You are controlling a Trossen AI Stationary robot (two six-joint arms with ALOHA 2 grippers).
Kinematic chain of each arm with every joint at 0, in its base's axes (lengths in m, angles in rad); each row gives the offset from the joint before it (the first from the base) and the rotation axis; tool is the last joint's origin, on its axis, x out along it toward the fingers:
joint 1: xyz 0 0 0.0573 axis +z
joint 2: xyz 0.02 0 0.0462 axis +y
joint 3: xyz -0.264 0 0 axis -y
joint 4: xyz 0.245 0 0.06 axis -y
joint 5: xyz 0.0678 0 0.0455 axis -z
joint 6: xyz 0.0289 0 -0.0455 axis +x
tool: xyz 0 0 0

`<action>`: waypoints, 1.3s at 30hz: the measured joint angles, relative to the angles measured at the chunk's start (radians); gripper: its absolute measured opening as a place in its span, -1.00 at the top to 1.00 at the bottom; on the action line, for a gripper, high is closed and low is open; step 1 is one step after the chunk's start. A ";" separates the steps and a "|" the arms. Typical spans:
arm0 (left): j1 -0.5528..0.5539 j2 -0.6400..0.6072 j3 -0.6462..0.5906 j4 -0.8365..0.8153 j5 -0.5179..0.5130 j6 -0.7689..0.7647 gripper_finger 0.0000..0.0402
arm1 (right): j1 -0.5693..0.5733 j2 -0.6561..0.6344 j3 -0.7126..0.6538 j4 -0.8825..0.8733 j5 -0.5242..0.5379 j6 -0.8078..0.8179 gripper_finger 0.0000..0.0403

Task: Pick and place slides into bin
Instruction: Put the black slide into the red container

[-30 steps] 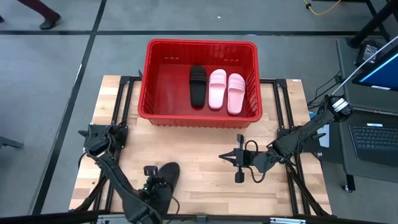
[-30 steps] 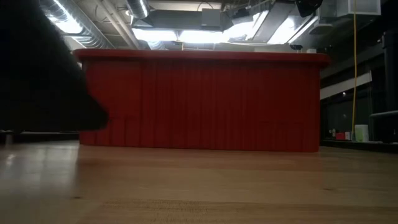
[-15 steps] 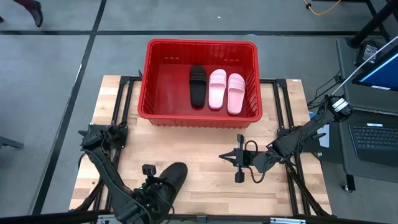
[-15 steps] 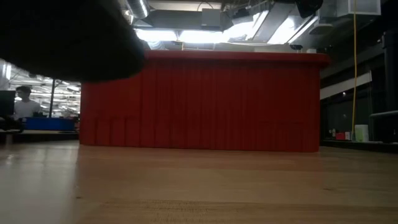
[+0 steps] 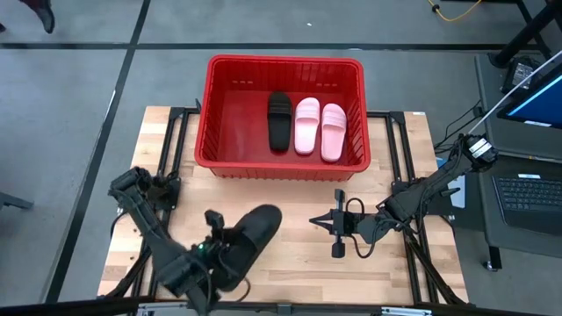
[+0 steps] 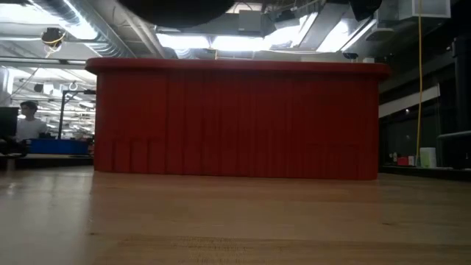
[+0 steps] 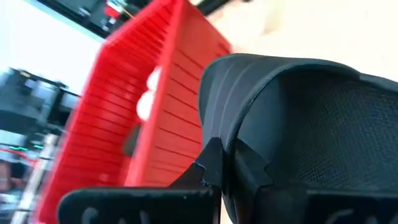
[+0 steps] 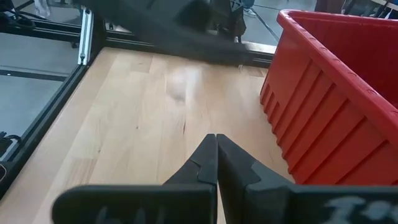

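A black slide [image 5: 253, 235] is held up over the table's near left part by my left gripper [image 5: 217, 248], which is shut on it. It fills the right of the left wrist view [image 7: 305, 118] and shows as a dark shape at the top of the low view [image 6: 176, 6]. The red bin [image 5: 285, 156] stands at the table's far middle on its base. In it lie one black slide [image 5: 279, 118] and two pink slides [image 5: 320, 127], side by side on the floor. My right gripper [image 5: 335, 225] is shut and empty, right of centre. My left gripper pinches the black slide by its rim [image 7: 214, 134] between its two fingers [image 7: 214, 168]. The arm comes from the table's near left side. The slide is lifted clear of the table and points slantwise toward the bin. Which end the fingers are on does not show.
Bare wood lies between the bin's near wall [image 6: 235, 121] and the table's near edge. The right arm [image 5: 421, 195] reaches in from the right edge. A laptop [image 5: 531, 189] stands off the table at right. A person sits far back in the room [image 6: 28, 121].
My left gripper has risen with the black slide and gone toward the table's right and far side, nearer the bin. The slide has come off the table and now hangs clear, its free end toward the bin.
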 joint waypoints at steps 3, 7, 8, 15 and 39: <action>0.054 -0.031 0.000 0.000 -0.048 0.089 0.97 | -0.001 0.000 0.000 -0.002 0.000 0.003 0.97; 0.123 -0.087 0.000 0.000 -0.119 0.156 0.97 | -0.001 0.000 0.000 -0.001 0.000 0.004 0.97; 0.139 -0.103 0.000 0.000 -0.134 0.169 0.97 | -0.001 0.000 0.000 -0.001 0.000 0.004 0.97; 0.266 -0.209 0.000 -0.001 -0.129 0.270 0.97 | -0.001 0.000 0.000 0.006 0.000 -0.011 0.97; 0.878 -0.309 -0.028 0.135 -0.106 0.794 0.97 | -0.331 -0.109 0.000 0.137 0.083 -0.500 0.97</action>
